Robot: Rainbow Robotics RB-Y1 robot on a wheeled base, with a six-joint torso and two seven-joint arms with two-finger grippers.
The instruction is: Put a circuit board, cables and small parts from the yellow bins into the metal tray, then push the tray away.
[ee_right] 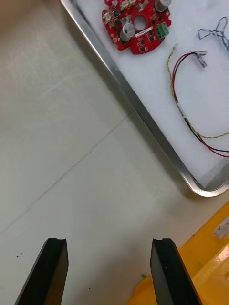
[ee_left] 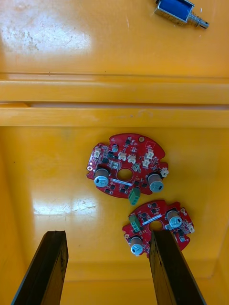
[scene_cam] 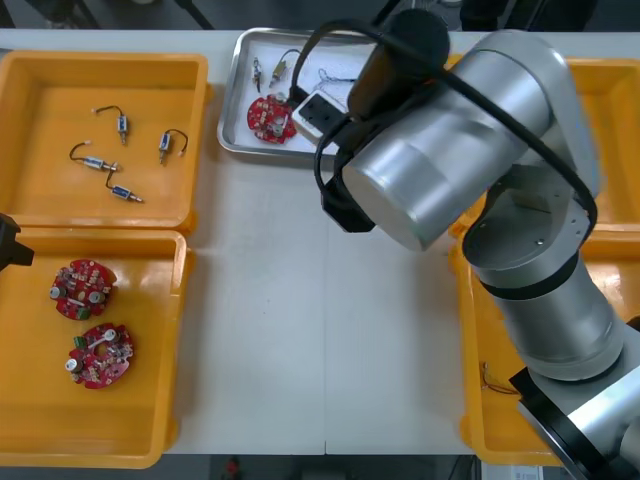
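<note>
The metal tray (scene_cam: pixel 232 140), white inside, lies at the table's far middle. It holds a red circuit board (scene_cam: pixel 271 118), small metal parts (scene_cam: pixel 278 68) and a thin cable (scene_cam: pixel 335 78). In the right wrist view my right gripper (ee_right: pixel 109 243) is open over bare table. Just beyond the fingers is the tray's near rim (ee_right: pixel 143 114), with the board (ee_right: pixel 136 26), a red and yellow cable (ee_right: pixel 183 109) and a blue and white cable (ee_right: pixel 217 31) inside. My left gripper (ee_left: pixel 109 236) is open above two circuit boards (ee_left: pixel 126 164) (ee_left: pixel 160 226) in the near left bin.
The far left bin (scene_cam: pixel 40 70) holds several small metal parts (scene_cam: pixel 120 122); the near left bin (scene_cam: pixel 150 400) holds two boards (scene_cam: pixel 82 288). My right arm covers much of the right bins (scene_cam: pixel 480 420), where a cable (scene_cam: pixel 495 378) shows. A bin corner (ee_right: pixel 210 267) is beside the right fingers.
</note>
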